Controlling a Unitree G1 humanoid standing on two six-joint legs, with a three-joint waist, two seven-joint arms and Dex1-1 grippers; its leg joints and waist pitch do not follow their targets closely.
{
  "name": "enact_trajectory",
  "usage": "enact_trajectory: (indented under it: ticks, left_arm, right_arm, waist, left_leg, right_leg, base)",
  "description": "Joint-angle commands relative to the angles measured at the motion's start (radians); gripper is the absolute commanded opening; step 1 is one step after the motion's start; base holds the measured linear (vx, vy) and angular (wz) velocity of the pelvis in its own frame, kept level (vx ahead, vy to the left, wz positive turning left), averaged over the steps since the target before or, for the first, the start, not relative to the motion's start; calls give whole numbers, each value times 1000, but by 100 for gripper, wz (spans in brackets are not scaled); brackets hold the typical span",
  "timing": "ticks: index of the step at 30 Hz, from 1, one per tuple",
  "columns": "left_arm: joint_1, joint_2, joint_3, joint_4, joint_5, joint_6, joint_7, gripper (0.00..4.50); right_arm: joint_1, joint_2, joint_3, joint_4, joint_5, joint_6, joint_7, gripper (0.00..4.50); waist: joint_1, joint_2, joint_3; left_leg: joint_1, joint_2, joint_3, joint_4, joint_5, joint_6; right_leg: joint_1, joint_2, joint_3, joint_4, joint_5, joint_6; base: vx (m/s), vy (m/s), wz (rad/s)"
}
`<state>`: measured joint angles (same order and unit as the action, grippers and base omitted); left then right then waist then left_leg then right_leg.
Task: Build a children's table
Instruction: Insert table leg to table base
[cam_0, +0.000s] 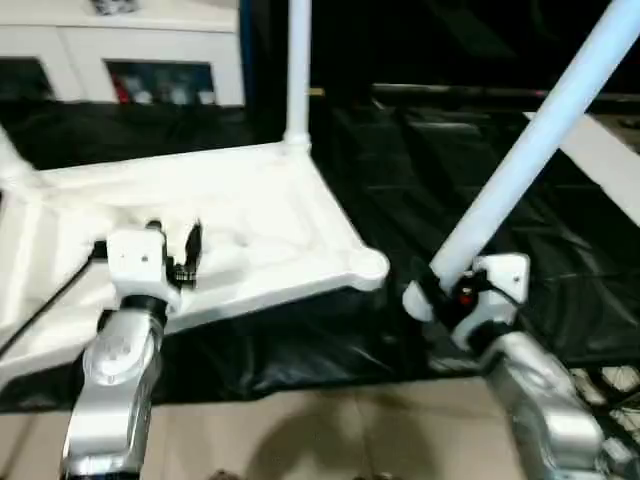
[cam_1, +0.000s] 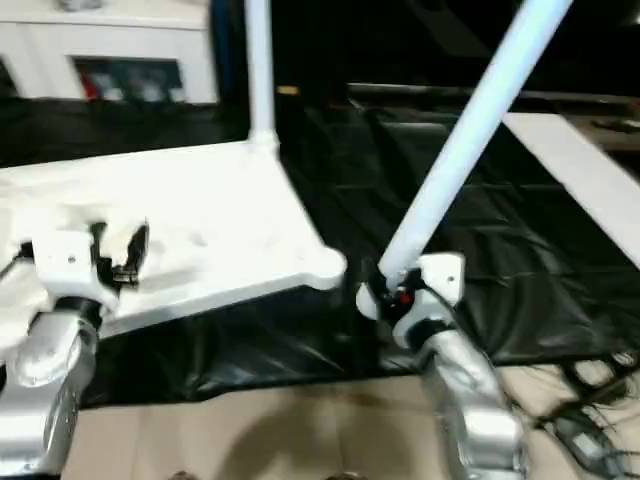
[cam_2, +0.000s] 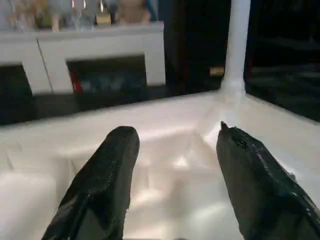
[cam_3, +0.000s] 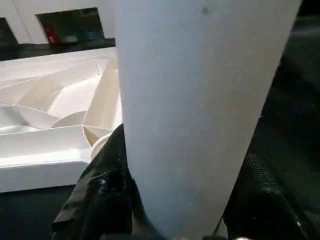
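White leg (cam_0: 540, 140) slants up from right hand (cam_0: 440, 285)'s grip; left hand (cam_0: 172, 245) hovers open.

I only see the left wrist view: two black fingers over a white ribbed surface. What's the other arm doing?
Observer: The right pincer is shut on a long white leg, held slanting upward.
Operator: Is it near the white surface?
Observer: Its lower end sits just beside the tabletop's near corner socket, not in it.
Operator: That post I see, is it fitted?
Observer: Yes, an upright leg stands in the far corner; the left pincer is open and holds nothing.
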<state>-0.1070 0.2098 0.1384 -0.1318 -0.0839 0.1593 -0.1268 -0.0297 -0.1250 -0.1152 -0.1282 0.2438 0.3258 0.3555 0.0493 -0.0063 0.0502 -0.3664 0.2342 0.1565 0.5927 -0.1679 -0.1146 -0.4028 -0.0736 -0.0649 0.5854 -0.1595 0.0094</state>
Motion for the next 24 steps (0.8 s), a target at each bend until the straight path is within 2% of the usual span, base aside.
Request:
enact_trajectory:
  ticks: [1, 2, 3, 5, 7, 8, 9, 10, 11, 12, 13, 14, 15, 16, 17, 18, 19, 20, 21, 22, 23, 24]
  left_arm:
    - [-15, 7, -15, 2, -49, 50, -48, 284]
    - [-11, 9, -13, 11, -57, 58, -56, 284]
    - [-9, 11, -12, 14, -61, 56, -63, 284]
    - [13, 17, 3, 28, -73, 32, -82, 284]
    - [28, 15, 12, 33, -68, 19, -79, 284]
    - [28, 15, 13, 33, -69, 19, -79, 284]
    - [27, 11, 16, 33, -83, 14, -89, 284]
    - [11, 16, 22, 47, -72, 9, -78, 284]
    - [-3, 6, 30, 63, -68, -14, -61, 284]
    - [-4, 6, 30, 63, -68, -15, -60, 284]
    - [-21, -3, 27, 72, -28, -22, -10, 284]
    - [-24, -3, 18, 76, -10, -24, 0, 284]
    - [-30, -4, -1, 87, 11, -34, 11, 284]
    - [-34, 2, -23, 90, 32, -38, 13, 284]
    - [-39, 3, -29, 91, 39, -36, 15, 284]
    - [-42, 4, -36, 89, 61, -33, 32, 284]
    - [-52, 9, -40, 90, 82, -25, 47, 284]
    - [-56, 10, -44, 90, 91, -15, 52, 284]
    - [-64, 5, -47, 96, 90, -5, 55, 284]
    - [-71, -9, -42, 104, 69, -8, 53, 284]
    - [-78, -24, -32, 108, 50, 4, 61, 284]
    - [-82, -32, -25, 111, 39, 10, 66, 284]
  right_arm:
    - [30, -24, -38, -57, 18, 11, 6, 190]
    - [41, -31, -40, -65, 15, 18, 0, 190]
    - [44, -32, -40, -68, 14, 21, -1, 190]
    - [56, -28, -41, -93, 12, 21, -12, 190]
    - [58, -27, -34, -104, 2, 17, -17, 190]
    - [58, -28, -33, -103, 1, 17, -17, 190]
    - [52, -32, -19, -93, -13, 9, -14, 190]
    - [30, -27, 1, -66, -22, 16, -14, 190]
    - [-2, -37, 47, -31, -52, -15, 2, 190]
    - [-3, -38, 49, -30, -54, -17, 3, 190]
    - [-40, -47, 78, -2, -72, -47, 25, 190]
    - [-52, -46, 83, 19, -76, -62, 29, 190]
    - [-77, -44, 92, 69, -89, -89, 33, 190]
    - [-96, -39, 92, 109, -93, -98, 31, 190]
    - [-106, -30, 86, 122, -86, -95, 27, 190]
    - [-117, -5, 61, 135, -49, -68, 17, 190]
    - [-133, 20, 42, 147, -23, -38, -3, 190]
    - [-132, 14, 53, 149, -40, -43, -5, 190]
    - [-127, 7, 64, 147, -56, -50, -5, 190]
    - [-122, 9, 63, 144, -56, -51, -8, 190]
    - [-119, 18, 53, 141, -41, -42, -11, 190]
    - [-118, 23, 45, 140, -31, -35, -14, 190]
  waist:
    - [-5, 35, -51]
    - [-6, 35, -52]
    - [-9, 43, -56]
    - [-18, 41, -62]
    - [-27, 25, -64]
    - [-27, 25, -64]
    - [-27, 35, -65]
    - [-10, 12, -58]
    - [-10, 40, -67]
    - [-14, 31, -72]
    - [-2, 18, -71]
    - [-2, 18, -71]
    - [-2, 20, -59]
    - [-20, 34, -50]
    - [-26, 49, -51]
    - [-35, 80, -65]
    - [-20, 77, -43]
    - [-15, 77, -49]
    - [4, 80, -49]
    - [15, 78, -50]
    - [35, 63, -52]
    - [49, 29, -53]
  left_leg:
    - [25, -21, 6, -80, -470, -8]
    - [20, -23, 8, -81, -457, -3]
    - [10, -25, 6, -80, -410, 3]
    - [4, -28, 9, -76, -378, 15]
    - [-10, -30, 11, -74, -336, 28]
    - [-10, -30, 11, -74, -336, 28]
    - [-9, -32, 13, -70, -317, 39]
    - [-74, -50, -19, -83, -282, 121]
    - [-70, -56, -21, -78, -244, 163]
    - [-85, -73, -35, -42, -168, 254]
    - [-93, -67, -49, -5, -105, 296]
    - [-93, -67, -49, -5, -105, 296]
    - [-87, -55, -70, -23, -91, 298]
    - [-63, -54, -88, -62, -188, 261]
    - [-46, -35, -113, -76, -273, 228]
    - [27, 58, -137, -91, -481, 88]
    - [21, 119, -143, -162, -693, -60]
    - [30, 141, -142, -179, -714, -92]
    - [18, 162, -109, -203, -717, -95]
    - [13, 170, -89, -209, -716, -78]
    - [13, 184, -52, -208, -711, -18]
    - [25, 183, -20, -196, -661, 50]
  right_leg:
    - [20, -20, 24, -83, -398, -78]
    - [23, -22, 26, -85, -398, -78]
    - [32, -25, 30, -77, -380, -83]
    - [33, -25, 33, -79, -380, -88]
    - [37, -27, 32, -80, -418, -70]
    - [37, -27, 32, -80, -418, -70]
    - [34, -36, 37, -83, -456, -60]
    - [82, -77, 3, -75, -479, -59]
    - [86, -93, -5, -83, -465, -67]
    - [96, -142, -8, -98, -449, -74]
    - [101, -197, -4, -116, -464, -97]
    - [101, -197, -4, -116, -464, -97]
    - [99, -168, -58, -109, -481, -138]
    - [78, -69, -108, -70, -447, -162]
    - [71, -40, -108, -40, -398, -170]
    - [29, -8, -53, -14, -244, -158]
    - [14, 1, -46, 46, -144, -153]
    - [-2, 13, -47, 79, -96, -148]
    - [-13, 20, -52, 117, -74, -131]
    - [-14, 17, -52, 129, -85, -127]
    - [-5, 1, -33, 144, -126, -114]
    - [0, -18, 10, 137, -156, -98]
  base:
    - [0, 0, 0]
    - [0, 0, 0]
    - [0, 0, 0]
    - [0, 0, 0]
    - [0, 0, 0]
    - [0, 0, 0]
    - [0, 0, 0]
    - [0, 0, 0]
    - [0, 0, 0]
    - [-22, 26, 30]
    - [-39, 56, 47]
    - [-39, 56, 47]
    - [-34, 70, 48]
    - [-6, 37, 52]
    - [-6, 37, 52]
    - [13, -10, 67]
    - [7, -53, 62]
    - [7, -53, 62]
    - [-4, -112, 46]
    - [-6, -176, 40]
    - [-6, -176, 40]
    - [9, -228, 35]
